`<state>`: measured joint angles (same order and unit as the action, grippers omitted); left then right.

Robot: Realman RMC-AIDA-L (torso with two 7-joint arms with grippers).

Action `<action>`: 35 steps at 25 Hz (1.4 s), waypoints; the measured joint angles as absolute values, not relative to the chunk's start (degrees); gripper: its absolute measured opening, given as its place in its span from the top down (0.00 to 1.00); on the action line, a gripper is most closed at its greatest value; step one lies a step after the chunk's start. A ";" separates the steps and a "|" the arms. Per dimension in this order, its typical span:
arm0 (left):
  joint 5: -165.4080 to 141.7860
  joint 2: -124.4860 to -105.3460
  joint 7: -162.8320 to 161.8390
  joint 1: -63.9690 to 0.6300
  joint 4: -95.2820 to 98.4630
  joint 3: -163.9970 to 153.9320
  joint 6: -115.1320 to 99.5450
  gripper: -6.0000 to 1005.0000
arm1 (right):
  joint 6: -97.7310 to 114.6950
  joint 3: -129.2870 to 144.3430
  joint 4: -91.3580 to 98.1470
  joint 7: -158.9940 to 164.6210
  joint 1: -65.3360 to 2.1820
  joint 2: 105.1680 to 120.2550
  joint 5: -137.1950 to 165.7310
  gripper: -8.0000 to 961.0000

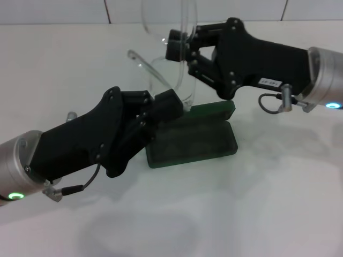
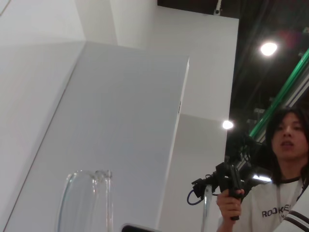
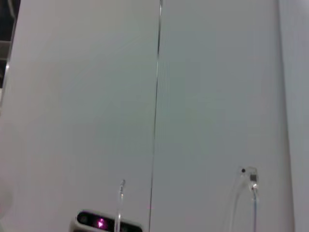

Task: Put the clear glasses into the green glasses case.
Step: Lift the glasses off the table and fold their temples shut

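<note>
White desk, white panels, dark ceiling overhead.

You are looking at a plain white desk [image 1: 257, 214] that is carrying soft shadows across its surface, with a pale tiled wall [image 1: 64, 10] running along its far edge. From the left wrist view, tall white partition panels [image 2: 120, 121] are rising toward a dark ceiling [image 2: 270, 24], where two round lights [image 2: 269, 48] are glowing and a green beam [image 2: 285, 96] is slanting across. A person [image 2: 285, 193] in a white shirt is standing beside the panels, holding a black device. From the right wrist view, white panels [image 3: 217, 96] are meeting at a thin vertical seam [image 3: 157, 96].
</note>
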<state>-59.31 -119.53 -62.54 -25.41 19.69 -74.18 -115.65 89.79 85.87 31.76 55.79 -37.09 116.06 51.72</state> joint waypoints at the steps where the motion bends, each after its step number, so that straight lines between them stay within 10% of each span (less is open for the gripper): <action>1: -59.31 -119.52 -62.53 -25.39 19.68 -74.18 -115.65 0.94 | 89.97 85.84 31.90 55.78 -36.90 116.03 51.53 0.88; 35: -58.35 -119.70 -62.69 -25.18 16.78 -70.39 -113.28 0.93 | 84.29 93.57 34.83 55.22 -36.81 116.14 52.73 0.88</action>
